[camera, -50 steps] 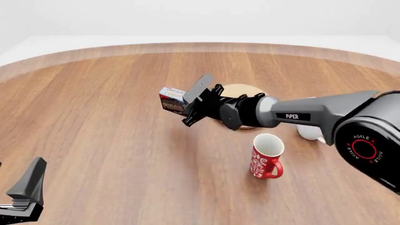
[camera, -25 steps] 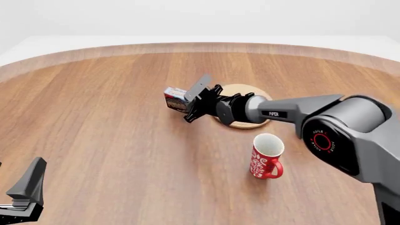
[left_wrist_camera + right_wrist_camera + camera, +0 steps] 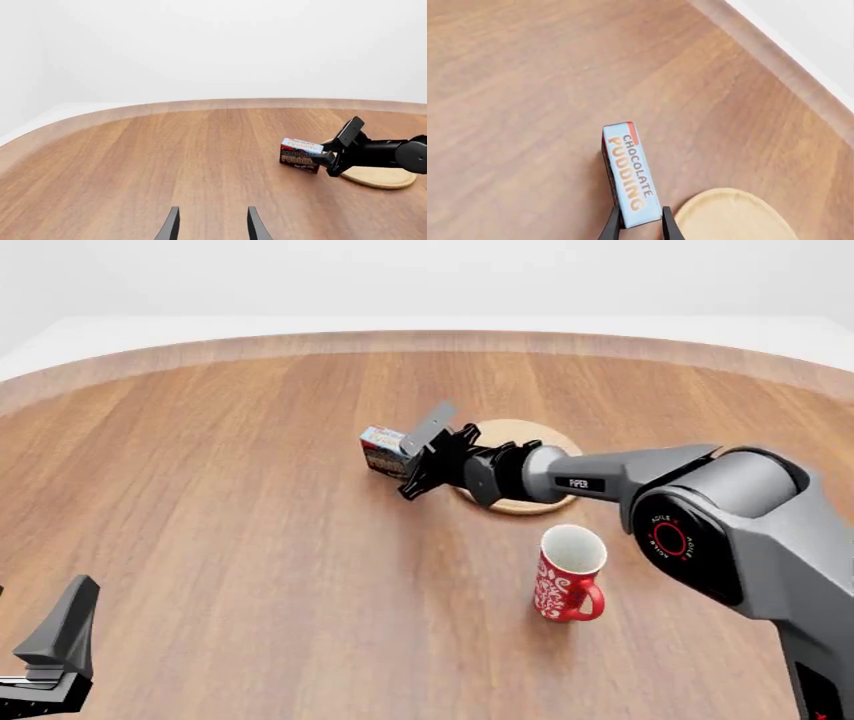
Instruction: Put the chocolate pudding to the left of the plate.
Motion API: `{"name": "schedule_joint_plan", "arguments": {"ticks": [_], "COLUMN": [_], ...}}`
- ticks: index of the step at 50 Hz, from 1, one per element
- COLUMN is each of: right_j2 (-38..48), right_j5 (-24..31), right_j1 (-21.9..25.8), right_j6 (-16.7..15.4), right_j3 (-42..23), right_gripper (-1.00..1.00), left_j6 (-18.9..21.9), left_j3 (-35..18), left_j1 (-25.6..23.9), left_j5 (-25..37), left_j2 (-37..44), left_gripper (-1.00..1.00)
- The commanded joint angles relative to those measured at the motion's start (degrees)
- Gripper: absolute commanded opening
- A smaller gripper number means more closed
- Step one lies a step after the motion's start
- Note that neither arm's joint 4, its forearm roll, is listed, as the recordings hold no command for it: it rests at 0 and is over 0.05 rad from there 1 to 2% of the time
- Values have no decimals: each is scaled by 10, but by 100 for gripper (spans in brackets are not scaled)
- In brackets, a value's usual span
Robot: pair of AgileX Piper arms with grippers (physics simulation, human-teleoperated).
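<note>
The chocolate pudding (image 3: 383,449) is a small brown box with a light-blue top, just left of the round tan plate (image 3: 538,503) near the table's middle. My right gripper (image 3: 406,462) is shut on the box's near end, its arm reaching across the plate. In the right wrist view the two fingers pinch the pudding (image 3: 630,172) at its lower end, with the plate (image 3: 734,215) beside it. The box is low over the wood; I cannot tell whether it touches. My left gripper (image 3: 212,227) stands open at the near left, holding nothing.
A red patterned mug (image 3: 569,576) stands upright on the near side of the plate, below the right arm. The left wrist view shows the pudding (image 3: 299,155), the right gripper (image 3: 328,159) and the plate (image 3: 380,177) far off to one side.
The right gripper has carried the pudding a little right and away from the camera, closer to the plate's left edge and lower. The left arm has not moved.
</note>
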Motion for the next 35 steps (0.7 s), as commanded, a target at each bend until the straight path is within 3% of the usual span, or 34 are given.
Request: {"name": "schedule_joint_plan", "arguments": {"ticks": [1,3,4,19,35], "right_j2": [16,17,15,-15,-134], "right_j5": [4,8,7,-9,-61], "right_j1": [3,5,7,6,-11], "right_j6": [14,11,11,14,30], "right_j3": [1,0,3,39,177], "right_gripper": [-100,-100,100,100,100], "left_j6": [0,0,0,0,0], "left_j3": [0,0,0,0,0], "left_j1": [0,0,0,0,0], "left_j5": [0,0,0,0,0], "left_j2": [0,0,0,0,0], "left_gripper": [100,100,100,100,100]}}
